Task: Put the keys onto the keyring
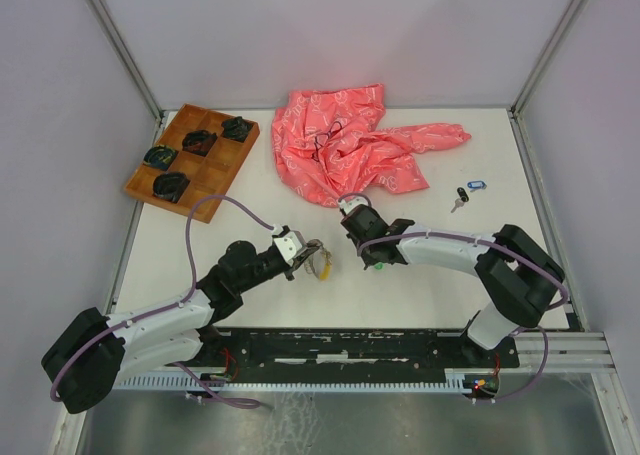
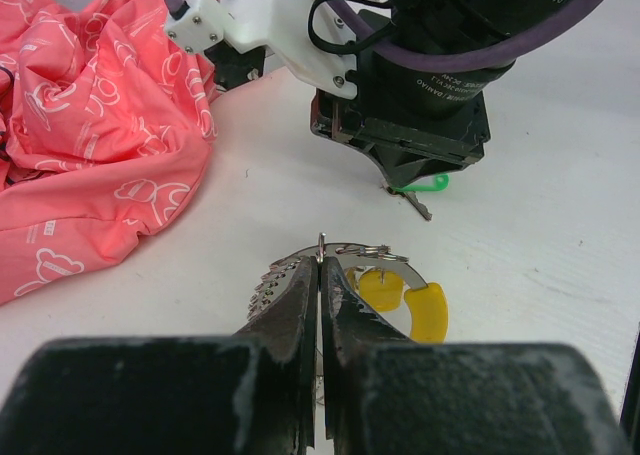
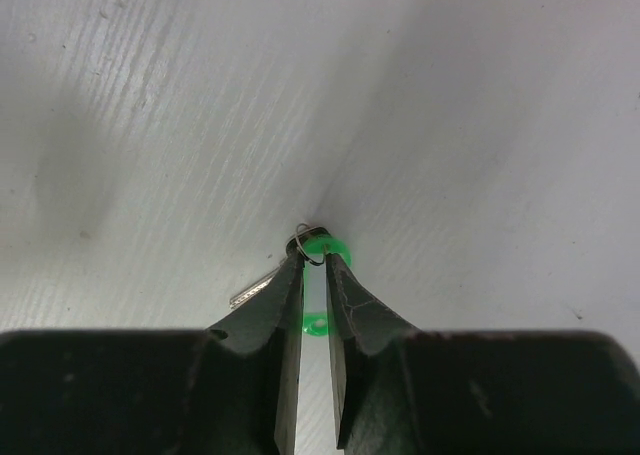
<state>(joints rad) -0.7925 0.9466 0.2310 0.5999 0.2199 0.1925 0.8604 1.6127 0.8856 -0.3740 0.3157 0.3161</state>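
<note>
My left gripper [image 1: 308,256] is shut on the keyring [image 2: 404,266], a thin grey beaded ring, gripped by its edge well above the table. A yellow-tagged key [image 2: 428,311] hangs on the ring. My right gripper [image 1: 374,260] points down at the table just right of the ring, its jaws closed on the green key [image 3: 340,246], whose silver blade [image 3: 255,292] lies on the table. It also shows in the left wrist view [image 2: 428,184]. A blue key [image 1: 476,185] and a black key [image 1: 460,197] lie at the right.
A crumpled pink cloth [image 1: 350,145] lies behind both grippers with a thin dark cord loop [image 1: 326,139] on it. A wooden compartment tray [image 1: 192,160] with several dark bundles stands at the back left. White walls enclose the table.
</note>
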